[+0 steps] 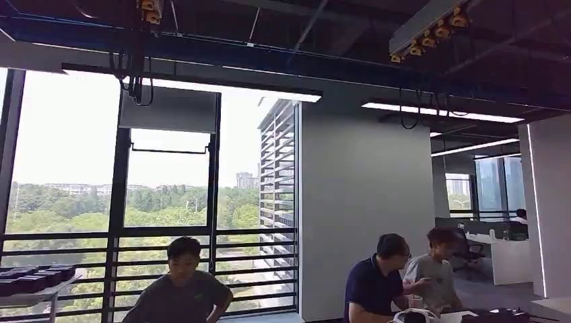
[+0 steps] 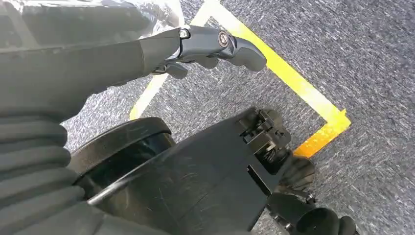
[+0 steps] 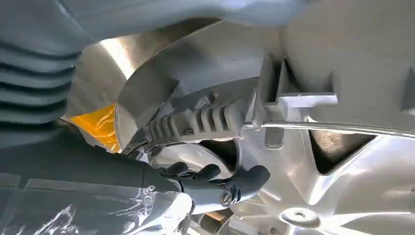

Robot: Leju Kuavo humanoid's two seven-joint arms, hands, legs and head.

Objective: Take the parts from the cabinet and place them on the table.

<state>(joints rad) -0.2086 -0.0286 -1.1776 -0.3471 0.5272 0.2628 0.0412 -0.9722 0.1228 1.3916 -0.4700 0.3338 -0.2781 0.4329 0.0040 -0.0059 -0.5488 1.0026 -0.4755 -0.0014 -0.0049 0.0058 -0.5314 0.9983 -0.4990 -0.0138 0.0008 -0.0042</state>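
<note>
Overhead, in the head view, a dark ceiling with a long white light strip (image 1: 222, 87) spans the room above a tall dark-framed glass window wall (image 1: 168, 202) that looks onto green trees. A broad plain grey wall panel (image 1: 363, 215) stands just right of the glazing. Three seated people occupy the lower edge: one in a dark grey shirt (image 1: 182, 289) in front of the window, one in a navy shirt (image 1: 374, 282) and one in a light grey shirt (image 1: 434, 269) side by side before the grey panel. At the lower left edge, a pale round-edged tabletop (image 1: 40, 296) carries a cluster of flat dark tray-like items (image 1: 34, 277); whether these are the task's parts cannot be told, and no part is seen in either hand. The left wrist view looks down on speckled grey carpet (image 2: 372, 73) marked with a corner of yellow floor tape (image 2: 293, 83). The left hand (image 2: 205, 46) hangs above that carpet with its thumb stretched out; its fingers are mostly hidden, so their set cannot be told, and nothing shows in its grasp. The right hand (image 3: 215, 183) has its fingers loosely curved and apart from the thumb, holding nothing.
</note>
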